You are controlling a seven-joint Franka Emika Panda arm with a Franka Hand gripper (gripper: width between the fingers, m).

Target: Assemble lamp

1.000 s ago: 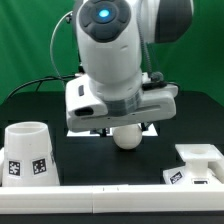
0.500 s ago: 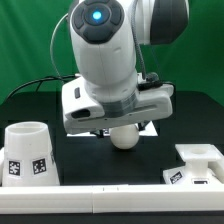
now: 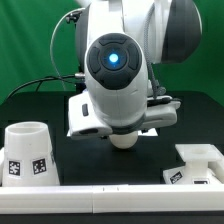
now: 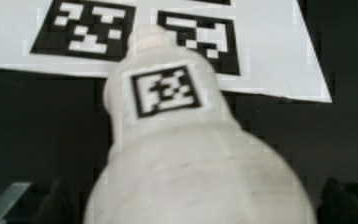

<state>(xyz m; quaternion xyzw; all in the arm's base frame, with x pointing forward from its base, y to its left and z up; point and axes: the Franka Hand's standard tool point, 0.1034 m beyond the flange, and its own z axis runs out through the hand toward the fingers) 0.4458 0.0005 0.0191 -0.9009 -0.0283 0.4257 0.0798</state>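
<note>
In the wrist view, the gripper (image 4: 185, 203) is appearing close up. Its two dark fingers (image 4: 23, 203) are standing far apart, one at each side, and are spanning nearly the whole picture. One white bulb (image 4: 179, 150) is lying between them. Its broad end is sitting between the fingertips, and its narrower end, which is carrying one square tag, is pointing away beyond them. Thin dark gaps seem to be showing between each finger and the bulb. The picture is blurred, though, so I cannot tell whether the pads are pressing on the bulb or only flanking it. Past the bulb's narrow end, the marker board (image 4: 7, 40) is lying flat on the dark surface, with two of its tags partly showing. This view is not taking in the other lamp parts.

In the exterior view, the big white arm (image 3: 118, 70) is covering the fingers completely. Only the bulb's round head is peeking out beneath it, resting on the black table (image 3: 50, 105). One cone-shaped shade (image 3: 27, 152) is standing upright, well apart from the fingers, toward the exterior view's left, and two of its tags are facing the camera. One blocky base (image 3: 197, 158) is sitting well apart from the fingers toward the exterior view's right, with two tags showing. A long white rail (image 3: 100, 200) is running along the near edge.
</note>
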